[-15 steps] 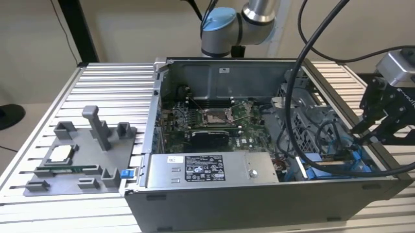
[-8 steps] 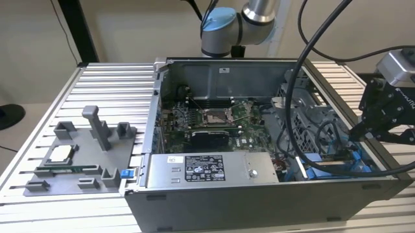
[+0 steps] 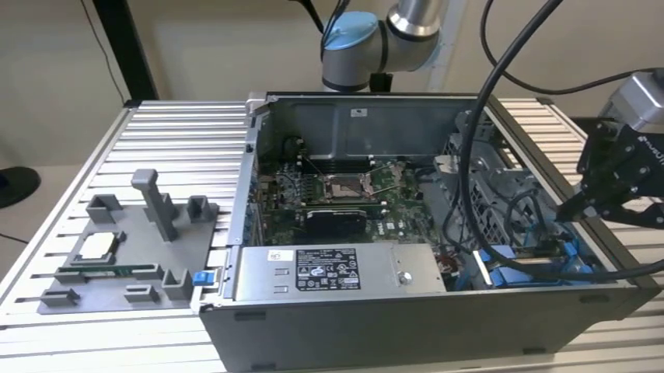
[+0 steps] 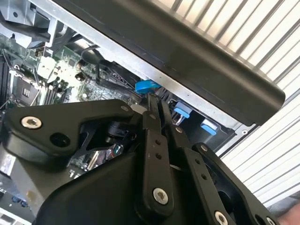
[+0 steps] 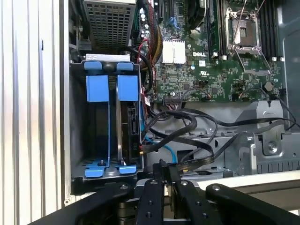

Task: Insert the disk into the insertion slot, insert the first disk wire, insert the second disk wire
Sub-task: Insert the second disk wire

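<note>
Seemingly past step one: disk [image 5: 129,123] seated edge-on in its blue carrier inside the insertion slot [image 5: 93,136], at the corner of the open computer case [image 3: 415,326] nearest the desk [image 3: 176,132] edge on the exterior view's right. Both wire steps judged outstanding: black cables [image 5: 187,124] lying loose just beside the disk, none clearly plugged in. End effector [image 5: 166,168] hovering over the case wall near the slot, fingers [image 4: 151,124] pressed together; impossible to tell whether anything thin is pinched. Silver power supply [image 3: 332,272] alongside, motherboard [image 3: 332,194] beyond, grey parts tray [image 3: 114,264] towards the desk's opposite edge. Cable tangle crowding the approach.
</note>
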Controlling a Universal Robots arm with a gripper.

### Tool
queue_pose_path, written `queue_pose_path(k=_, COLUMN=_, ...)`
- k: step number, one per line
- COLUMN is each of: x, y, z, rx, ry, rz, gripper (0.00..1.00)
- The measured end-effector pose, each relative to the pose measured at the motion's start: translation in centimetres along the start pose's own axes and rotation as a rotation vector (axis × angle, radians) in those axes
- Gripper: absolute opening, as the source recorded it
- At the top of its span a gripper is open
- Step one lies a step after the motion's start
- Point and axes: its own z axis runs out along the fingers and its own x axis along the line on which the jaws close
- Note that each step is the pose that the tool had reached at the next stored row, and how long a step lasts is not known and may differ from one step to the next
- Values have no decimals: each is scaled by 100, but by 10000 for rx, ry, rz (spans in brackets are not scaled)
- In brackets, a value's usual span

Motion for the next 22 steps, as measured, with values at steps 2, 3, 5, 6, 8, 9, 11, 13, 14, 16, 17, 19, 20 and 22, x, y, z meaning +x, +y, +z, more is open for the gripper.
queue_pose_path(k=2, x=-1, y=11, z=-27, rx=-23, ry=-74, rz=48, gripper=0)
queue_pose_path(k=3, x=-1, y=16, z=-36, rx=-37, ry=-119, rz=65, gripper=0)
queue_pose_path(k=5, x=-1, y=30, z=-56, rx=-66, ry=-226, rz=99, gripper=0)
queue_pose_path(k=6, x=-2, y=36, z=-65, rx=-78, ry=-275, rz=114, gripper=0)
queue_pose_path(k=8, x=-4, y=50, z=-89, rx=-101, ry=-378, rz=148, gripper=0)
queue_pose_path(k=9, x=-5, y=56, z=-102, rx=-108, ry=-427, rz=171, gripper=0)
queue_pose_path(k=11, x=-8, y=68, z=-130, rx=-118, ry=-518, rz=216, gripper=0)
queue_pose_path(k=13, x=-9, y=80, z=-161, rx=-126, ry=-609, rz=259, gripper=0)
queue_pose_path(k=14, x=-11, y=86, z=-179, rx=-129, ry=-653, rz=280, gripper=0)
queue_pose_path(k=16, x=-13, y=99, z=-215, rx=-136, ry=-733, rz=316, gripper=0)
queue_pose_path(k=17, x=-13, y=106, z=-234, rx=-139, ry=-771, rz=331, gripper=0)
queue_pose_path(k=19, x=-14, y=120, z=-274, rx=-145, ry=-837, rz=358, gripper=0)
queue_pose_path(k=20, x=-15, y=127, z=-294, rx=-147, ry=-870, rz=370, gripper=0)
queue_pose_path(k=22, x=-15, y=142, z=-334, rx=-154, ry=-931, rz=392, gripper=0)
